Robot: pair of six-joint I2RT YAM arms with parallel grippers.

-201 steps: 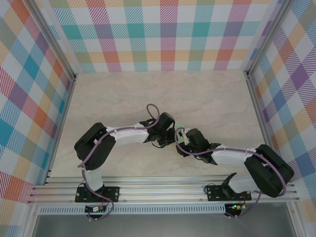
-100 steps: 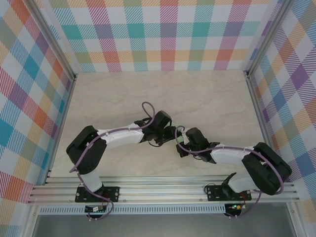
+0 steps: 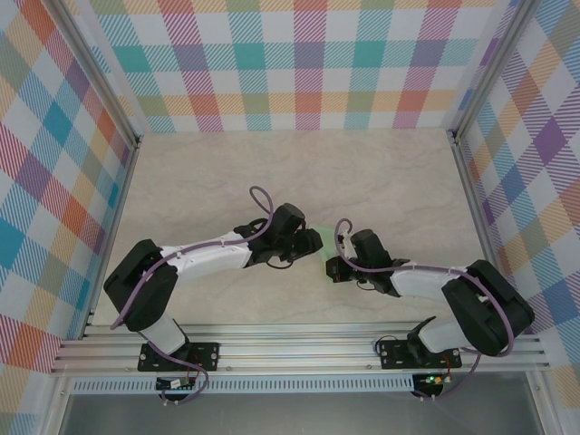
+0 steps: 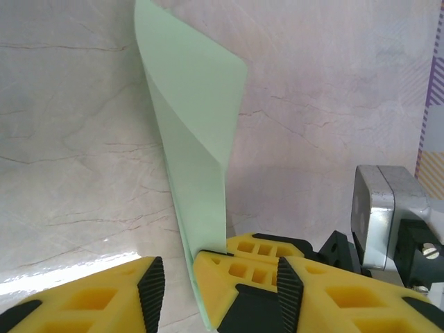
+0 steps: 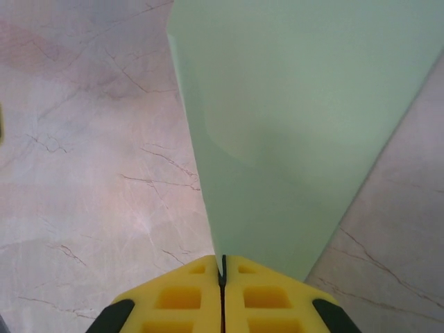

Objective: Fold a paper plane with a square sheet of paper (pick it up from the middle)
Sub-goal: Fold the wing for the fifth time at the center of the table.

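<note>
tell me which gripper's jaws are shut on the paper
The right gripper: its jaws meet, pinching the green paper between them. The left gripper has its jaws standing apart.

Pale marble-veined table (image 3: 390, 172), glossy, with an aluminium rail (image 3: 299, 349) along its near edge.

no text, label, brand, number or sign can be read in any of these views.
</note>
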